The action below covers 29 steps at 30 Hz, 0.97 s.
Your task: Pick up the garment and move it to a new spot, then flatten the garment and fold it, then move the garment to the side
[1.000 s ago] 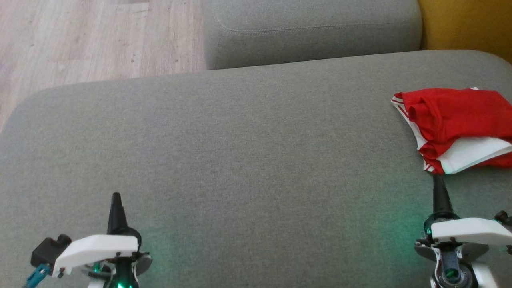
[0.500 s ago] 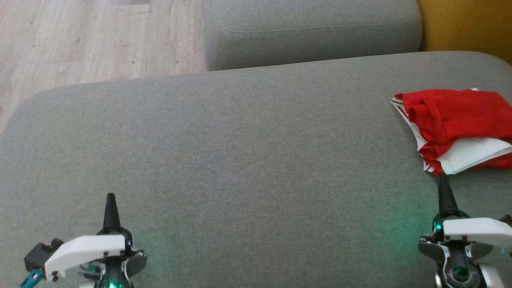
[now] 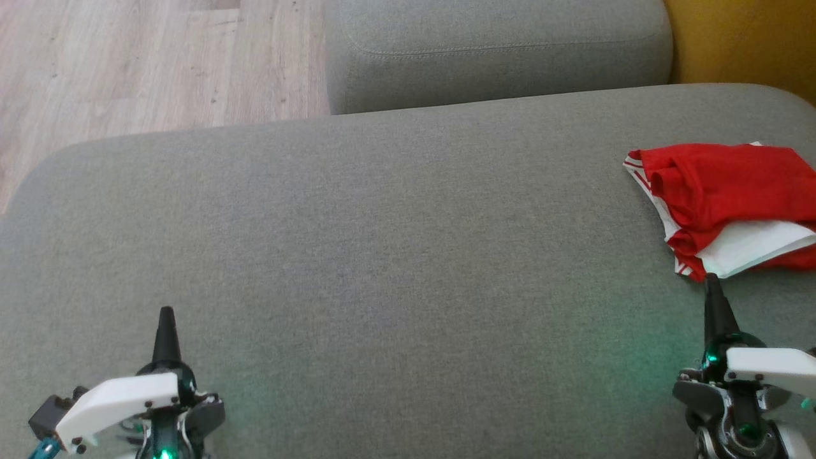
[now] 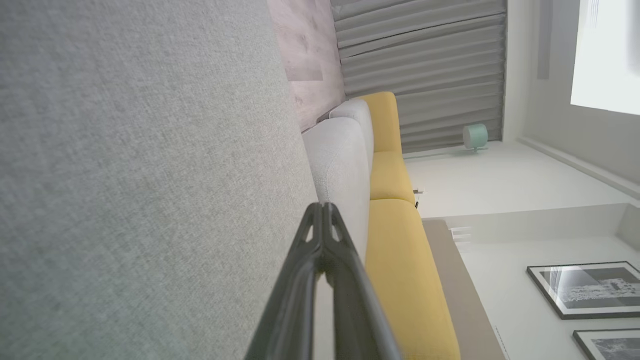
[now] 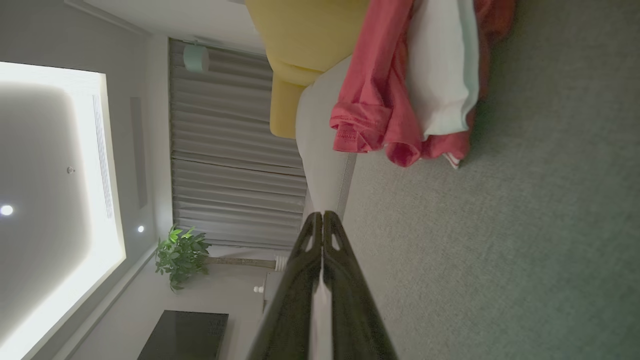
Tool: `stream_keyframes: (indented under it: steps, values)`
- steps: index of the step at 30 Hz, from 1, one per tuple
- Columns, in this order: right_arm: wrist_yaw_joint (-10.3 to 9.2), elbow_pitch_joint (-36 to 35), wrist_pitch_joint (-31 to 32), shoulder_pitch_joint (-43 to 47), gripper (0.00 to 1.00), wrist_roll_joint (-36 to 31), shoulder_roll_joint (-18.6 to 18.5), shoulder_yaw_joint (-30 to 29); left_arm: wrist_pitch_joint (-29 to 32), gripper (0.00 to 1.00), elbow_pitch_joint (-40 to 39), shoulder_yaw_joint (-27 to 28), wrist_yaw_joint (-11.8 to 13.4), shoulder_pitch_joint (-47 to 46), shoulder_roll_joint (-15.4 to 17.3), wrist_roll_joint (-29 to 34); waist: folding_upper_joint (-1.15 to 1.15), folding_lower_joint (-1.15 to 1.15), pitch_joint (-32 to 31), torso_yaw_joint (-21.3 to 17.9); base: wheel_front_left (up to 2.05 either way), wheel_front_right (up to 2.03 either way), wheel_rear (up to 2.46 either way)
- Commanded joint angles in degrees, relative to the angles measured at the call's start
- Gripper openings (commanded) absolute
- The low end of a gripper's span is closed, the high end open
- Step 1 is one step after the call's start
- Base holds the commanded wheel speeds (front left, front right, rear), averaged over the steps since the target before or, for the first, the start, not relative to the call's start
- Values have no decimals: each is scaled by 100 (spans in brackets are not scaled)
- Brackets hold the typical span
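Observation:
The garment (image 3: 727, 201) is red with white trim and a white panel, folded into a small bundle at the right edge of the grey cushion (image 3: 382, 255). The right wrist view shows the garment (image 5: 400, 100) at the top, ahead of the fingertips. My right gripper (image 3: 710, 280) is shut and empty, its tip just short of the garment's near corner. My left gripper (image 3: 167, 313) is shut and empty too, low at the left over bare cushion. Both pairs of fingers press together in the wrist views, right gripper (image 5: 322, 215) and left gripper (image 4: 322, 206).
A second grey cushion (image 3: 497, 51) lies beyond the first, with a yellow sofa (image 3: 746, 38) at the top right. Wooden floor (image 3: 127, 64) shows past the cushion's far left edge. Wide bare fabric stretches between the two grippers.
Both grippers have shifted only a little in the head view, the left one drifting left and the right one slightly right. The garment lies where it was.

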Motion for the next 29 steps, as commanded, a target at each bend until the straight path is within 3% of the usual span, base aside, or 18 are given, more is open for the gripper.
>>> stream_keyframes:
  steps: [1, 15, 29]
  values:
    - [-4, -245, 62, -310, 0, 226, -27, 67, 63, 0, -224, 233, -63, -196, 24, -173, 0, 0, -3, 1, 0, 0, 0]
    - [-4, -324, 292, -318, 0, 1167, -29, -29, 293, 0, -301, 449, -159, -191, 27, -938, 0, 0, -25, 8, 0, 0, 0]
    - [-4, -324, 292, -318, 0, 1167, -29, -29, 293, 0, -302, 449, -159, -191, 27, -938, 0, 0, -25, 8, 0, 0, 0]
